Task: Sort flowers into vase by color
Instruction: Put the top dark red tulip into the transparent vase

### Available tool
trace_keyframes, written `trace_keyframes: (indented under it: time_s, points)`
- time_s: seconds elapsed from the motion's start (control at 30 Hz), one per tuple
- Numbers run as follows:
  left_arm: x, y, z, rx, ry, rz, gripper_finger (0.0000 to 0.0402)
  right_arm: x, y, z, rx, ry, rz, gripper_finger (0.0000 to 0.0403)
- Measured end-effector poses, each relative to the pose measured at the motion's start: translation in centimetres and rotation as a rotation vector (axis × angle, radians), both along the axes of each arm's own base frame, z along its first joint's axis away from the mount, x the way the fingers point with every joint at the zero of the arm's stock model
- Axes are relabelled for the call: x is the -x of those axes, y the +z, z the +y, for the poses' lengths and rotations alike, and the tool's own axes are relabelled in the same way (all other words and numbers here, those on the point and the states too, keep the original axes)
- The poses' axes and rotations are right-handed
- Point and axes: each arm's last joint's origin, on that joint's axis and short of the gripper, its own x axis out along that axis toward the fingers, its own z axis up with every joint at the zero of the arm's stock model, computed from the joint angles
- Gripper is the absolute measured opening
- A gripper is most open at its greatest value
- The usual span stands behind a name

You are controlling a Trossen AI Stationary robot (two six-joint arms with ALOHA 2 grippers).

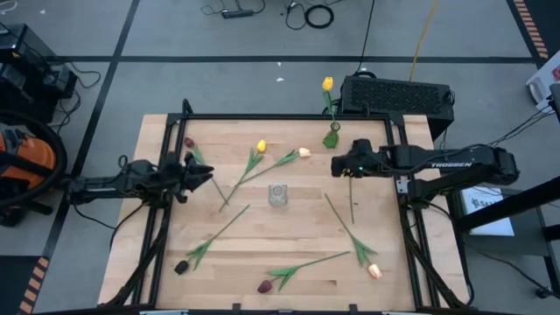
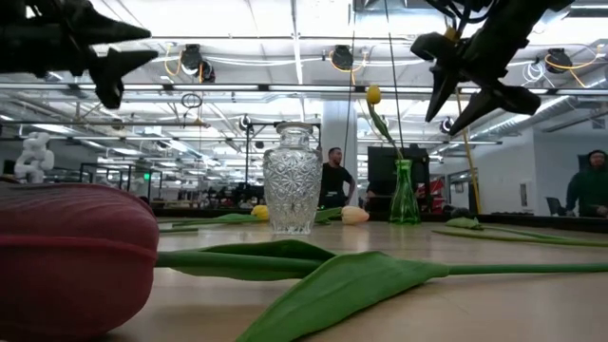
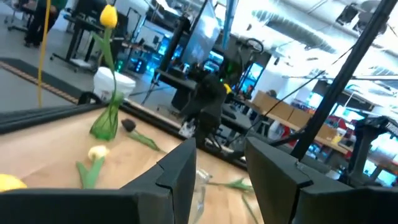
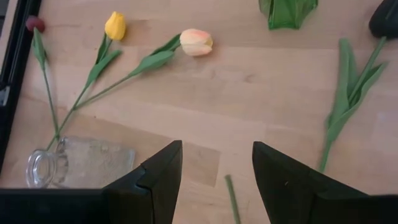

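A clear glass vase (image 1: 277,194) stands at the table's middle. A green vase (image 1: 331,137) at the far edge holds one yellow tulip (image 1: 327,84) upright. Other tulips lie flat: yellow (image 1: 260,146), peach (image 1: 304,152) and maroon (image 1: 189,142) toward the far side, a dark one (image 1: 181,267), a maroon one (image 1: 264,286) and a peach one (image 1: 374,271) toward the near side. My left gripper (image 1: 206,175) is open and empty, raised left of the clear vase. My right gripper (image 1: 337,164) is open and empty, raised near the green vase, above a stem (image 4: 231,196).
A black metal frame (image 1: 289,116) runs along the table's edges. A black box (image 1: 395,94) stands behind the far right corner. One more flower's stem (image 1: 352,197) lies right of the clear vase. Its dark head (image 4: 385,18) shows in the right wrist view. People stand in the room beyond (image 2: 332,176).
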Motion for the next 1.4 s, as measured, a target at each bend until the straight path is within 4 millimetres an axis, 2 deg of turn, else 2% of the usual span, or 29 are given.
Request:
trace_keyframes:
  time_s: [0.13, 0.3, 0.4, 0.6, 0.7, 0.83, 1.0, 1.2, 1.4]
  points:
    - [0.3, 2.1, 0.1, 0.003, 0.032, -0.023, 0.0146, 0.0, 0.0, 0.2, 0.002, 0.011, 0.002, 0.0187]
    - [-0.3, 3.9, 0.5, -0.006, 0.156, 0.16, 0.0146, 0.0, 0.0, 0.1, 0.032, 0.047, 0.02, 0.0187]
    - [-1.5, 4.8, 0.7, 0.046, 0.246, 0.284, 0.0146, 0.0, 0.0, 0.0, 0.049, 0.072, 0.032, 0.0187]
    - [-5.0, 5.6, 1.6, 0.114, 0.358, 0.49, 0.0146, 0.0, 0.0, 0.0, 0.077, 0.115, 0.051, 0.0187]
    - [-6.3, 5.3, 2.9, 0.309, 0.525, 0.592, 0.0146, 0.0, 0.0, 0.1, 0.089, 0.147, 0.063, 0.0187]
    - [-7.0, 4.8, 5.6, 0.523, 0.738, 0.723, 0.0146, 0.0, 0.0, 0.1, 0.095, 0.2, 0.082, 0.0187]
    - [-7.2, 3.8, 8.6, 0.691, 0.837, 0.849, 0.0146, 0.1, -0.1, 0.1, 0.124, 0.252, 0.113, 0.0187]
    - [-6.0, 2.1, 11.7, 0.891, 0.967, 0.943, 0.0146, 0.1, -0.1, 0.1, 0.153, 0.297, 0.132, 0.0187]
    - [-4.1, 0.4, 13.2, 1.105, 1.055, 1.076, 0.0146, 0.1, -0.1, 0.1, 0.193, 0.36, 0.158, 0.0187]
